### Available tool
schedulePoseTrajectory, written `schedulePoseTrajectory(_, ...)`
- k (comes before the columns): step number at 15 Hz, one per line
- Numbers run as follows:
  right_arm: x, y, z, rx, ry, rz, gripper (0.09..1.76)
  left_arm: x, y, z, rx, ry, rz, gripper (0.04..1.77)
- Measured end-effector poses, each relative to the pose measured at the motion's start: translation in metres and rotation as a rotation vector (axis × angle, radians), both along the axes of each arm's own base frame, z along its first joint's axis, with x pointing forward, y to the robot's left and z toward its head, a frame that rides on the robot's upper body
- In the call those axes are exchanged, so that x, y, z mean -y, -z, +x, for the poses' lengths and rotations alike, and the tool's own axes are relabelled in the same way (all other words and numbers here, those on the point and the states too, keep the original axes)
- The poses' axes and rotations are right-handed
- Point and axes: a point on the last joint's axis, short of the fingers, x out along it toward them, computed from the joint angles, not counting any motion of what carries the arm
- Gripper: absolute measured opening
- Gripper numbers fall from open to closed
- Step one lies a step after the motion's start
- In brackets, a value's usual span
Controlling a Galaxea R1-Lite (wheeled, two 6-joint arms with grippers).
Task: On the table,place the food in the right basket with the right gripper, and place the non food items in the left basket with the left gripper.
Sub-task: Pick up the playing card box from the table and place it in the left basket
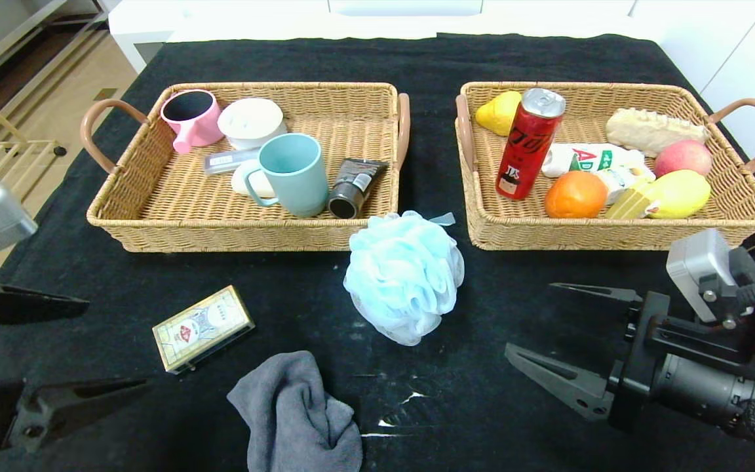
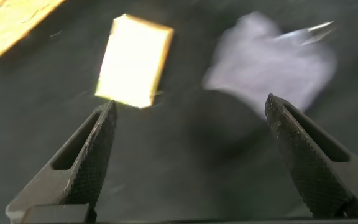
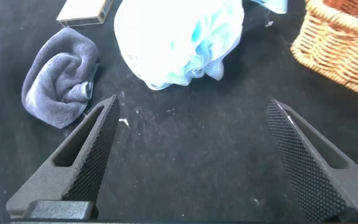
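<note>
Here left end effector (image 1: 79,344) low, jaws wide; right end effector (image 1: 538,321) likewise.

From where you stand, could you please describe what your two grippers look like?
Both are black, with long tapered fingers whose inner faces are finely dimpled. The right gripper carries a grey camera block and black cables at its wrist; the left gripper has a grey block too.

Woven wicker baskets (image 1: 154,216), a matt black tablecloth (image 1: 482,314), a glossy metal can (image 1: 529,144).

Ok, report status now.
Left gripper and right gripper open, empty. Bath pouf, card box, grey cloth on table, unsorted. Nothing in the way.
</note>
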Motion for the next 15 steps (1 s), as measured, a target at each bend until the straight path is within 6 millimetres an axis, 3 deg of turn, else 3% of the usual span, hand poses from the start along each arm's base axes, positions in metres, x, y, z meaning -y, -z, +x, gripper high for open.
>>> schedulePoseTrajectory(5, 0.002, -0.001, 0.001, 0.004, 0.009, 0.004, 1.71, -0.002, 0.016, 0.043, -0.106, -0.022, 0.117, 1.72)
schedulePoseTrajectory(15, 0.001, -0.001, 0.003, 0.003, 0.011, 0.004, 1.71, -0.002, 0.043, 0.091, -0.126, 0.018, 0.225, 1.72)
